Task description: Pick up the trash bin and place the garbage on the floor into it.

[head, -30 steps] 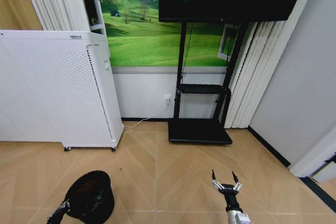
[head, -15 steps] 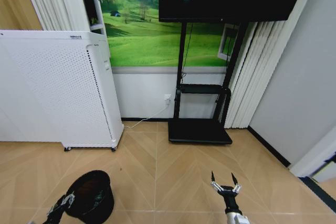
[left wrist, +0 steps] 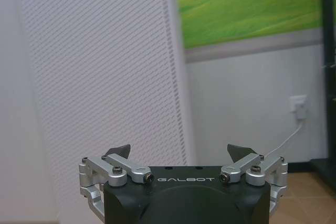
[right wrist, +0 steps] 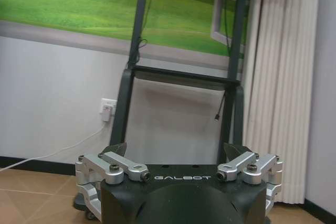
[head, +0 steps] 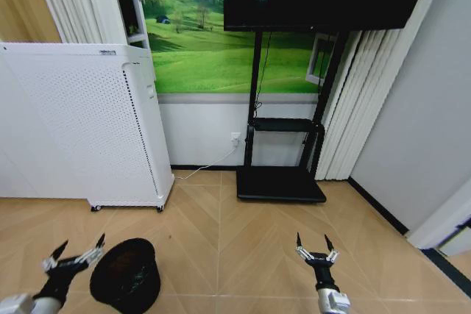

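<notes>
One trash bin (head: pixel 126 281) stands just beside the left end effector (head: pixel 76 251) — fingers spread.

One trash bin (head: pixel 126 276), two hands, left hand (head: pixel 76 253) and right hand (head: pixel 316 247), both spread

Black mesh trash bin (head: pixel 126 276) on tan chevron floor (head: pixel 235 240), white perforated appliance (head: pixel 81 123)
</notes>
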Available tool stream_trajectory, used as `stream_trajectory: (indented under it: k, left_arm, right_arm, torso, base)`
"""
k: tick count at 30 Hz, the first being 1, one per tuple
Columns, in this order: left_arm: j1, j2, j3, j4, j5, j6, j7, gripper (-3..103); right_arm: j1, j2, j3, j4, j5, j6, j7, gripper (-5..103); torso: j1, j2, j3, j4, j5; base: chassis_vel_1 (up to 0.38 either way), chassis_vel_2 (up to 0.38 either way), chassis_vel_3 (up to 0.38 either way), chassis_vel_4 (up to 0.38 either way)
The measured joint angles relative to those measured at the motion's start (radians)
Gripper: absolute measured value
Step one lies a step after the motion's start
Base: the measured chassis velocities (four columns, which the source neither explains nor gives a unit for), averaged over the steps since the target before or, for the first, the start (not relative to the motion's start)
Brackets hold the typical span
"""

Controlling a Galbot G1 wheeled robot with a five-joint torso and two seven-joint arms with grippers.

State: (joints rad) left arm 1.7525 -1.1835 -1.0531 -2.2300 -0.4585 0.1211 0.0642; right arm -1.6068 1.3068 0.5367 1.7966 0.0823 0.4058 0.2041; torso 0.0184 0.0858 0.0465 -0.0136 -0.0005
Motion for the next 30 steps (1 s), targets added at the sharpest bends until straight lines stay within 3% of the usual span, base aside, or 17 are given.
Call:
stream_trajectory:
  k: [1,3,4,7,12,16,19,26,30]
  left_arm:
    - [-0.007,0.011,0.014,-0.019,0.01,-0.007,0.007,100]
    - [-0.004,0.009,0.029,-0.053,0.027,-0.022,0.0,100]
    - [-0.004,0.009,0.029,-0.053,0.027,-0.022,0.0,100]
    - [-0.031,0.008,0.055,-0.067,0.104,-0.048,-0.059,100]
    - [-0.018,-0.01,0.059,-0.079,0.114,-0.059,-0.073,100]
    - [-0.003,-0.03,0.055,-0.095,0.062,-0.063,-0.081,100]
    - [0.017,-0.029,0.037,-0.132,0.034,-0.005,-0.102,100]
    - [0.03,-0.016,0.022,-0.173,-0.031,0.099,-0.137,100]
    - [0.031,-0.038,0.03,-0.168,-0.026,0.11,-0.134,100]
  right_arm:
    - [-0.003,-0.003,-0.019,0.043,0.013,-0.042,-0.007,100]
    - [0.002,-0.014,-0.044,0.124,0.062,-0.127,-0.027,100]
    - [0.002,-0.014,-0.044,0.124,0.062,-0.127,-0.027,100]
    - [-0.011,-0.003,-0.036,0.278,0.145,-0.246,-0.013,100]
    - [-0.027,-0.002,-0.012,0.355,0.165,-0.28,0.024,100]
    - [-0.071,-0.003,0.014,0.409,0.166,-0.283,0.049,100]
    - [-0.141,-0.007,0.039,0.502,0.166,-0.332,0.074,100]
    - [-0.159,-0.014,0.054,0.553,0.165,-0.371,0.09,100]
    - [-0.169,-0.017,0.054,0.567,0.168,-0.385,0.108,100]
  torso:
    - [0.0,0.0,0.0,-0.0002,0.0002]
    - [0.0,0.0,0.0,0.0018,0.0006]
    - [0.0,0.0,0.0,0.0018,0.0006]
    - [0.0,0.0,0.0,0.0013,0.0002]
    - [0.0,0.0,0.0,0.0012,0.0003]
    - [0.0,0.0,0.0,0.0015,0.0006]
    - [0.0,0.0,0.0,0.001,0.0005]
    - [0.0,0.0,0.0,0.0012,0.0005]
    - [0.0,0.0,0.0,0.0013,0.0005]
  base:
    - [0.0,0.0,0.0,0.0]
    - [0.0,0.0,0.0,0.0]
    - [0.0,0.0,0.0,0.0]
    - [0.0,0.0,0.0,0.0]
    - [0.0,0.0,0.0,0.0]
    - [0.0,0.0,0.0,0.0]
    - [0.0,0.0,0.0,0.0]
    - [0.0,0.0,0.0,0.0]
    - [0.0,0.0,0.0,0.0]
